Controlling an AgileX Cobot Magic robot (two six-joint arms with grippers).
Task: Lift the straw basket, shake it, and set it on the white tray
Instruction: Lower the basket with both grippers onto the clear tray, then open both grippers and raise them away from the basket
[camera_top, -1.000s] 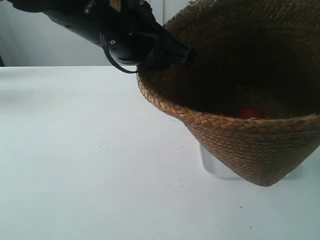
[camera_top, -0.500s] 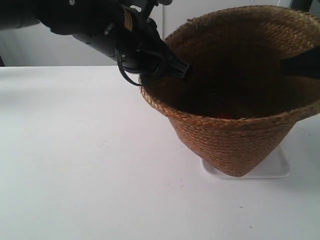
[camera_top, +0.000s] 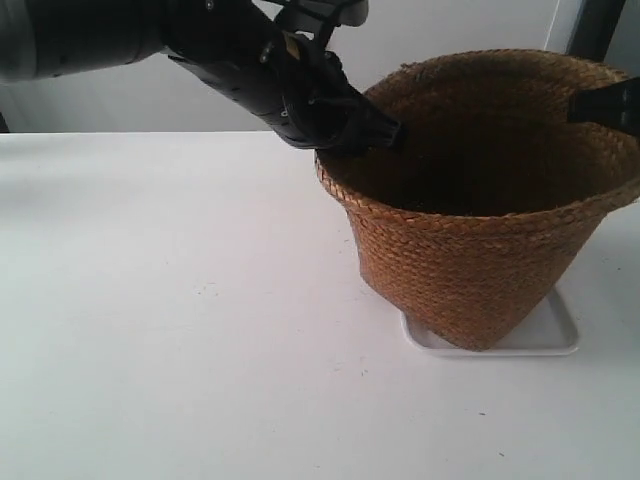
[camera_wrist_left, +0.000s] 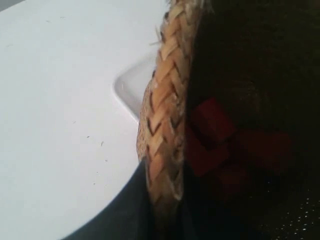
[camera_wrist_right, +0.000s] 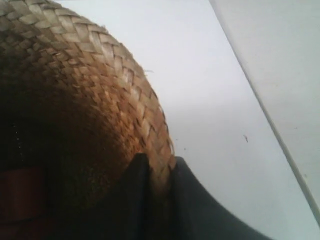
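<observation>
Left fingers (camera_wrist_left: 122, 217) are recorded pinching the braided rim (camera_wrist_left: 165, 100) of the straw basket (camera_top: 470, 270). One is seen outside the weave; the inner one is lost in shadow. Right fingers (camera_wrist_right: 192, 205) are clamped across the opposite rim, one on each side. The basket is held upright, slightly tilted. Its base is over the end of the white tray (camera_top: 555, 335) at the exterior view's left, on the desk (camera_top: 180, 300); contact cannot be confirmed. Red pieces (camera_wrist_left: 212, 122) are noted inside. Judged status: placement nearly done; shaking not verifiable. Left: base to be seated squarely, both grips to be released.
</observation>
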